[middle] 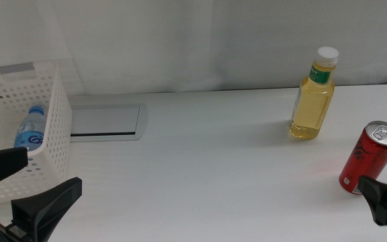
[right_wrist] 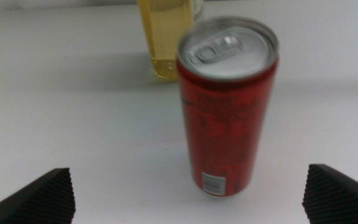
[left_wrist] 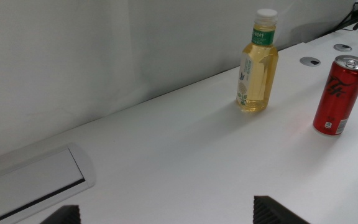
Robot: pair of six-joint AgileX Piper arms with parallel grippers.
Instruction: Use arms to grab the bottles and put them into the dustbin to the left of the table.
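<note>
Standing upright toward the far right of the table (middle: 213, 168), the yellow-liquid bottle (middle: 312, 94) is wearing its white cap and green neck band, untouched by either arm. Taking that bottle as the mark: a red drink can (middle: 370, 156) is standing just to its right and nearer the front edge, close beside it but apart. The right gripper (right_wrist: 188, 196) is sitting low behind the can on the near side, jaws spread wide and holding nothing, so the can is standing squarely between it and the bottle. Far off to the bottle's left, the white perforated dustbin (middle: 49, 144) is holding the small clear water bottle (middle: 30, 130), blue cap up. A grey panel (middle: 105, 122) is lying between dustbin and bottle, beside the dustbin. The left gripper (middle: 25, 185) is waiting in front of the dustbin, jaws gaping and empty.
</note>
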